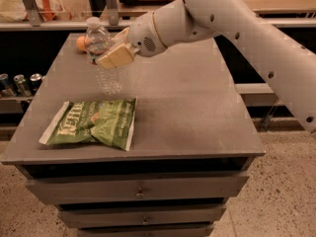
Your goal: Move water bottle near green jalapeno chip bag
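Tabletop (197, 107), far left: jaws clamp water bottle (97, 38).

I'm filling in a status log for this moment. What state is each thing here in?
gripper: shut on the water bottle, over the far left part of the table.
water bottle: capped, roughly upright, held in the gripper.
green jalapeno chip bag: lying flat near the front left edge, apart from the bottle.
orange fruit: resting at the far left corner.
drawers: shut.
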You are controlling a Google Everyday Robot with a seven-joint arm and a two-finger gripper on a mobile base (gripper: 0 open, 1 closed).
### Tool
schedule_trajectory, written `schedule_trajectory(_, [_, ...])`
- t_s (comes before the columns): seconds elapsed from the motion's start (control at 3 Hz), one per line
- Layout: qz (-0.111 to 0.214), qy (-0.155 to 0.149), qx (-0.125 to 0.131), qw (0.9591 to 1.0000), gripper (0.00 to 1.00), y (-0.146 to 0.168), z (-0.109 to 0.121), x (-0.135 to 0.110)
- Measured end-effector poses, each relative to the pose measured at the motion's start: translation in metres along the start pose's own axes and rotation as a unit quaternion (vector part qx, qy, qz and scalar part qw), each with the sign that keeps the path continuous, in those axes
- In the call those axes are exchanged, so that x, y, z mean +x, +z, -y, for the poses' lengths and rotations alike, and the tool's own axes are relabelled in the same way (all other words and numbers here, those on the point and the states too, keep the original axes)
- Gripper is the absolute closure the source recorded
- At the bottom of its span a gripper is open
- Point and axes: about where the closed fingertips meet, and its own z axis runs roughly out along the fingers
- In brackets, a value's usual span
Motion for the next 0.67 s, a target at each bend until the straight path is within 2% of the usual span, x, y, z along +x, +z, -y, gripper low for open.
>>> schedule_trajectory(0.67, [0.005, 0.010, -0.005, 0.9999, 1.00, 0.0087, -0.0099, 0.0104])
